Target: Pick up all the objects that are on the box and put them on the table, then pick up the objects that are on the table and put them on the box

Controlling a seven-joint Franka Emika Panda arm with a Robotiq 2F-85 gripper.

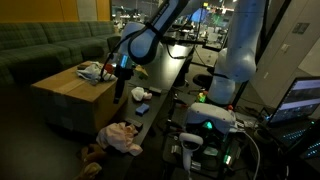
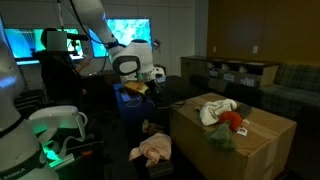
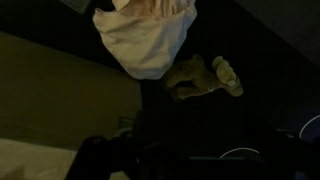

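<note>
Hand (image 1: 120, 88) is hanging just beside the box (image 1: 70, 95), off its side wall and over the black surface (image 1: 165, 90). In the wrist view the fingers are showing only as dark shapes at the bottom edge, but they are spread wide. No item is showing between them.

Past the hand, off the box corner, the pinkish-white cloth (image 3: 145, 40) is lying crumpled on the surface, with the brown plush toy (image 3: 205, 75) just beside it. Both are looking light and soft. The cloth will likely be sagging and bunching when lifted, so pinching a raised fold seems best. The toy is compressible, so gripping across its body should hold.

Farthest, on the box top, the white-grey cloth (image 2: 215, 110) is lying in a heap, the red ball (image 2: 232, 120) is sitting against it, and the teal-grey cloth (image 2: 220, 140) is lying nearer the box edge. The ball is probably prone to rolling if nudged, so closing squarely across its middle is advisable.
</note>
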